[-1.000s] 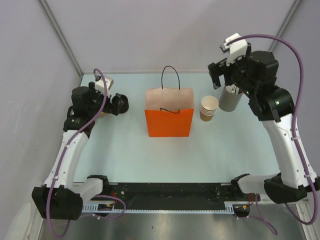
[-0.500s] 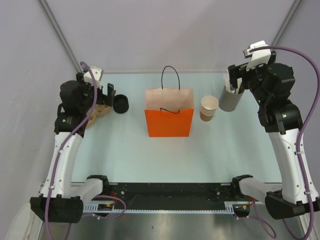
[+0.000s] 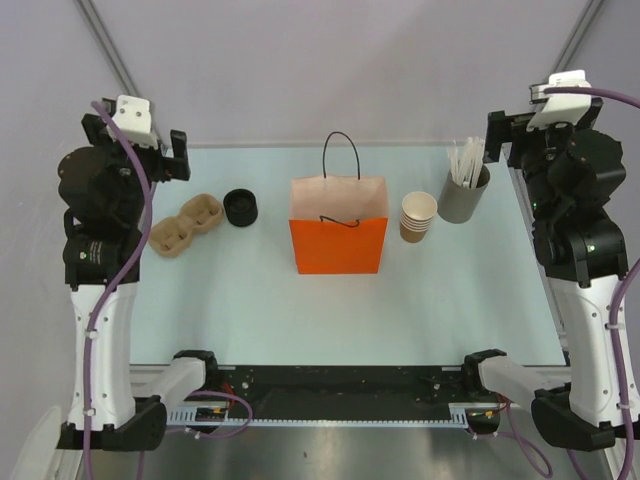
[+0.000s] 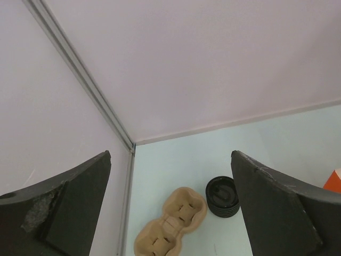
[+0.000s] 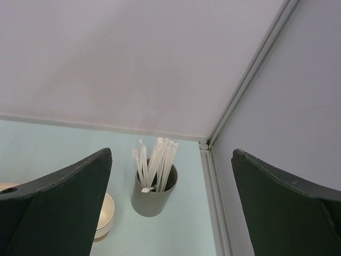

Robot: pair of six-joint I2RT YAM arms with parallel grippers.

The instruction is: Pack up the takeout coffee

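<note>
An orange paper bag (image 3: pixel 338 235) stands upright at the middle of the pale bench (image 3: pixel 260 290), handles up. At its 3 o'clock, just beside it, sits a stack of paper cups (image 3: pixel 419 216), and beyond that a grey holder of wrapped straws (image 3: pixel 464 188). At the bag's 9 o'clock lie a stack of black lids (image 3: pixel 240 207) and, further out, a pulp two-cup carrier (image 3: pixel 185 224), its wells bare. Nothing shows inside the bag from above, though its depth is hidden.

Both arms are raised at the bench's far corners. The left claw (image 4: pixel 170 202) is spread wide and holds nothing; the right claw (image 5: pixel 170 202) likewise.

This layout fits either arms poised ahead of gathering or arms parked between steps; the pictures don't settle which.

The left wrist view shows the carrier's notched wells and the lids' ribbed stacking, which the top view blurs. The right wrist view shows the straws leaning loosely in their holder. Only the top view shows the bag whole.
</note>
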